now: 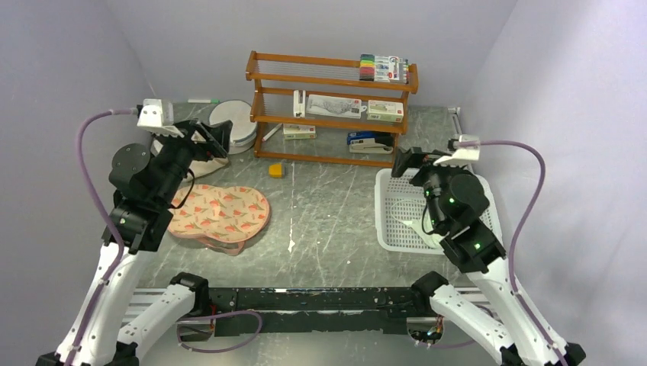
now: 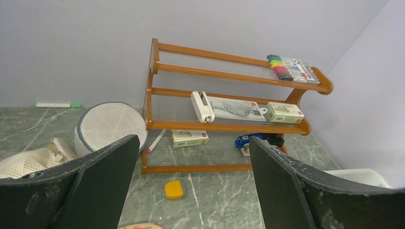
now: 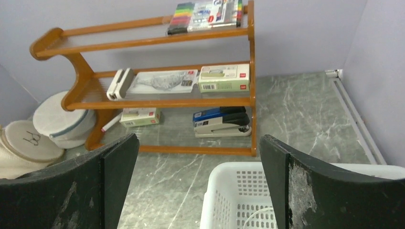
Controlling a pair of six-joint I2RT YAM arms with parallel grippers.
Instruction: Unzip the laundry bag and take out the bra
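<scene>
**Current step: approach, before the zip is touched.**

1. The left gripper (image 1: 216,139) hangs above the far-left part of the table (image 1: 328,221). Its fingers are spread wide and nothing sits between them.
2. The right gripper (image 1: 408,162) hovers over the far edge of the white basket (image 1: 384,229) on the right side. It is likewise spread wide and empty.
3. The laundry bag (image 1: 235,122) lies at the back left, just beside the left post of the wooden rack (image 1: 330,107). The right wrist view shows a domed mesh part with a grey-blue band (image 3: 61,116) and, nearer the left edge, a flat disc with a small dark mark (image 3: 29,139).
4. From these views I cannot tell whether the zip is closed or partly open. No zip pull can be made out, and the bra is not visible.
5. The peach carrot-print case (image 1: 221,212) lies nearer the arm bases, apart from the bag. It is not the target.

**Next move, as I judge it:**

- Lower the left gripper to the bag, which lies well beneath and beside it.
- Locate the pull along the banded seam.
- Pinch the pull between the fingertips.
- Bring the right gripper well across the table to steady the mesh, since soft fabric is likely to drag along with the pull.
</scene>
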